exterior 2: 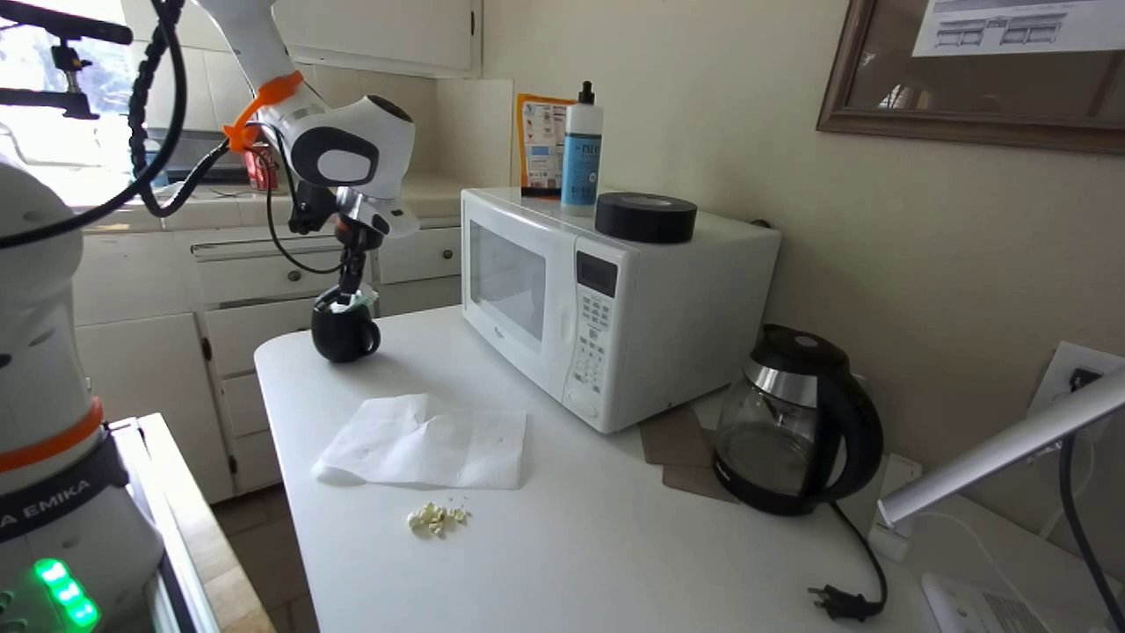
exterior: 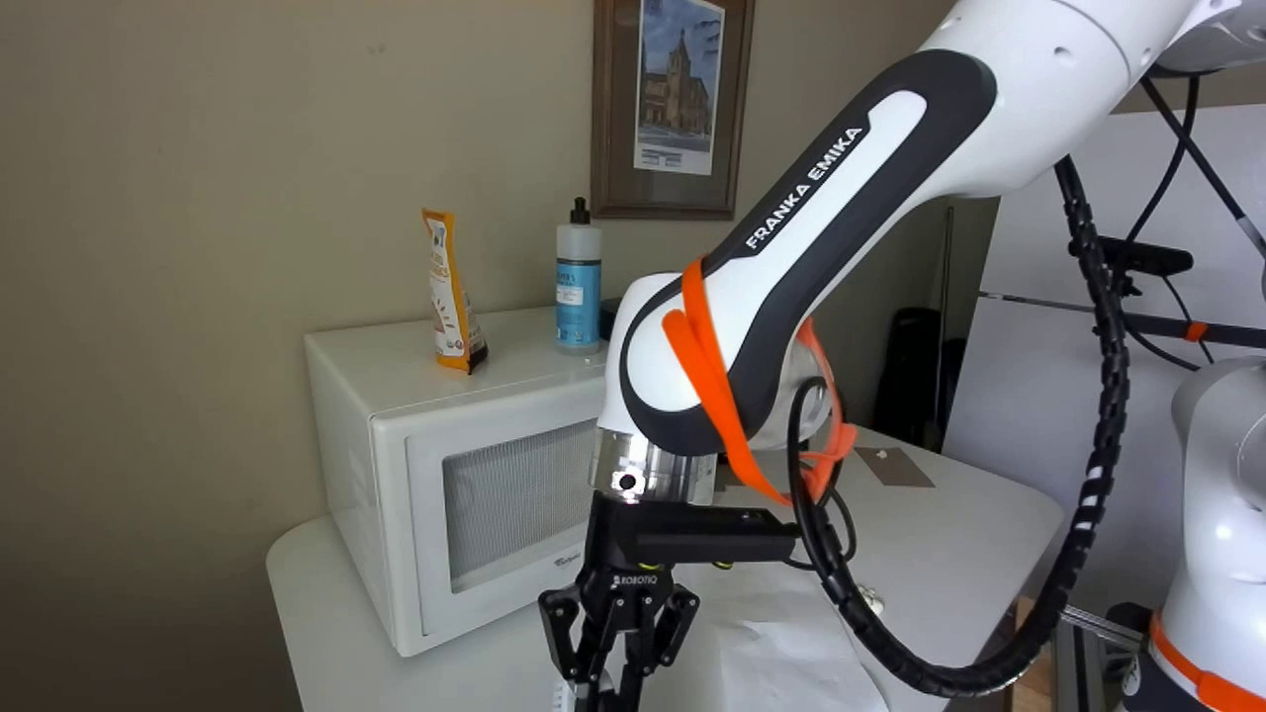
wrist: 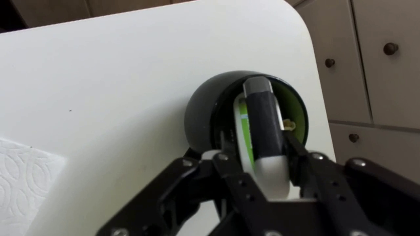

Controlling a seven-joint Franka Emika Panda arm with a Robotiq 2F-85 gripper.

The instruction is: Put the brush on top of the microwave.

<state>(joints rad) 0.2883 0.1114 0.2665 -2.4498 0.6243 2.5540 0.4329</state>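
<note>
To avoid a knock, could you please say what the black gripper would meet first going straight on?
Downward, the gripper would probably meet the rounded black mug with green interior, or its contents; depth is unclear.

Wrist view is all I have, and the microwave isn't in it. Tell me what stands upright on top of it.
Observer: In both exterior views, an orange packet and a blue-labelled bottle stand on the microwave.
Operator: The brush has to go up there too. Report what sits above the control panel.
Observer: In an exterior view, a round black object lies flat on the top there, beside the bottle; whether the two touch, I can't tell.
</note>
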